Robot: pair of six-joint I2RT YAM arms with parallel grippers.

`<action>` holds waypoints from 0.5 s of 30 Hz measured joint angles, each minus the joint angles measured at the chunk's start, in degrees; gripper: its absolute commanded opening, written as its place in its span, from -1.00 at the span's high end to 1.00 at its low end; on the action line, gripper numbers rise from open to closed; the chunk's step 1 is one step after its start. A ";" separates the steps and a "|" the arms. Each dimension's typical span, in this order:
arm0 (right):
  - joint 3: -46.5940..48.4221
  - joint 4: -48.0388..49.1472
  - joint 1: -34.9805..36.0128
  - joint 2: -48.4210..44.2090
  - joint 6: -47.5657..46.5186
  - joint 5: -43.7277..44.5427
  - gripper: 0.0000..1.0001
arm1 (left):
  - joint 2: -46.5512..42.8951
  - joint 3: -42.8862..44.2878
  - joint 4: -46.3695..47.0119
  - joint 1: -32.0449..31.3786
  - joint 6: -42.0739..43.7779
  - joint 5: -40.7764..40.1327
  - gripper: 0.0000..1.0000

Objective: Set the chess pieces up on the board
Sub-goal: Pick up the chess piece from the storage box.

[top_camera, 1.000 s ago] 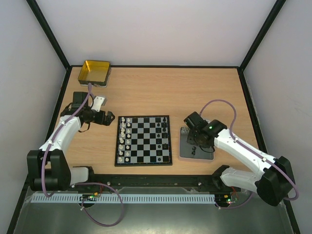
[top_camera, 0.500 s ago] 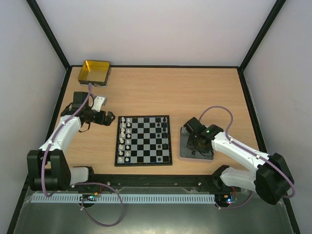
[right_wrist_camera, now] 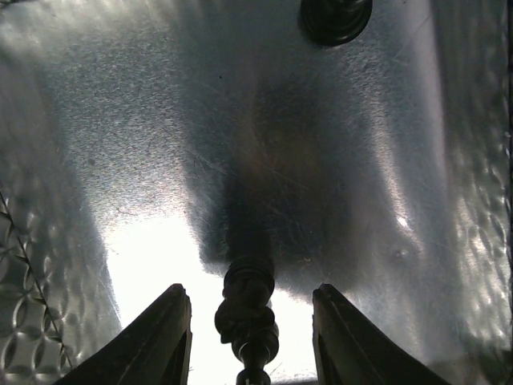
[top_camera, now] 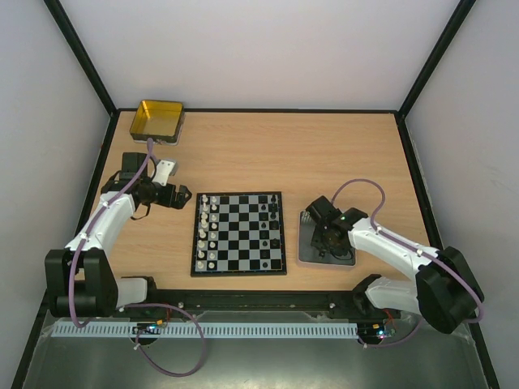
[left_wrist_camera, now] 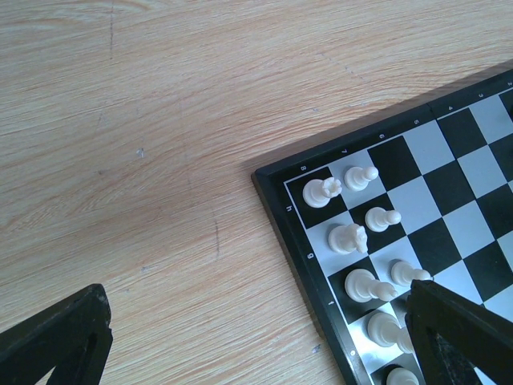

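Note:
The board (top_camera: 238, 233) lies mid-table with white chess pieces (top_camera: 208, 231) along its left two files and a few black pieces (top_camera: 265, 209) on its right side. My left gripper (top_camera: 182, 198) hovers open and empty just left of the board; in the left wrist view (left_wrist_camera: 256, 325) it is over bare wood beside the board (left_wrist_camera: 449, 200) corner and its white pieces (left_wrist_camera: 349, 238). My right gripper (top_camera: 328, 240) is down in the grey tray (top_camera: 347, 259). In the right wrist view it is open (right_wrist_camera: 252, 321) with a black piece (right_wrist_camera: 248, 305) lying between its fingers (right_wrist_camera: 156, 341).
A gold tin (top_camera: 157, 119) stands at the far left corner. A white bracket is mounted on the left gripper. Another black piece (right_wrist_camera: 335, 16) lies farther along the tray floor (right_wrist_camera: 144, 120). Black frame rails edge the table.
My right gripper has moved nearer and lower into the grey tray, its arm folding in. The left arm has not moved.

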 measured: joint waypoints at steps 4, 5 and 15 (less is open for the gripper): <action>-0.42 0.39 -0.33 0.17 -0.35 -0.20 0.34 | 0.00 0.00 0.00 0.00 0.00 0.00 -0.98; -0.42 0.57 -0.35 0.24 -0.35 -0.22 0.36 | 0.00 0.00 0.00 0.00 0.00 0.00 -0.99; -0.85 2.69 -0.46 1.68 -0.57 -1.29 0.49 | 0.00 0.00 0.00 0.00 0.00 -0.02 -0.98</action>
